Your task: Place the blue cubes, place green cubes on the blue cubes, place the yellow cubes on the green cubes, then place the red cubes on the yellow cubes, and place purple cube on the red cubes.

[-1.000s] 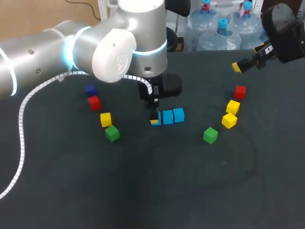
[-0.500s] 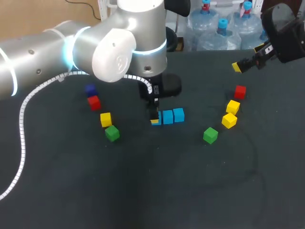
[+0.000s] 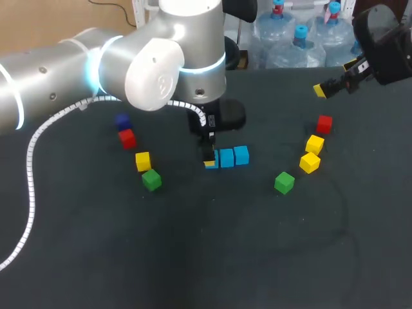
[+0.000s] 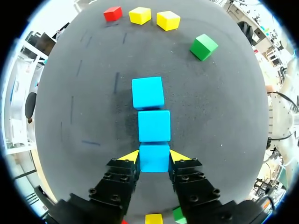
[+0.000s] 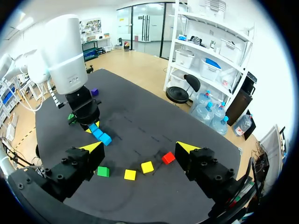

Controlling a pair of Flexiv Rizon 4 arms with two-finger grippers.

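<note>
Three blue cubes lie in a row mid-table. My left gripper point(image 4: 154, 156) is shut on the nearest blue cube point(image 4: 154, 158), which rests on the mat against the second blue cube point(image 4: 154, 125); the third blue cube point(image 4: 147, 92) lies just beyond. In the head view the left gripper point(image 3: 209, 159) stands straight down over the row's left end, beside the blue cubes point(image 3: 234, 156). My right gripper point(image 3: 331, 87) hangs open and empty high at the far right, and the right gripper point(image 5: 140, 147) looks down on the whole table.
On the left lie a purple cube point(image 3: 122, 121), a red cube point(image 3: 127, 138), a yellow cube point(image 3: 143, 161) and a green cube point(image 3: 152, 179). On the right lie a red cube point(image 3: 324, 123), two yellow cubes point(image 3: 315, 144) point(image 3: 309, 162) and a green cube point(image 3: 284, 182).
</note>
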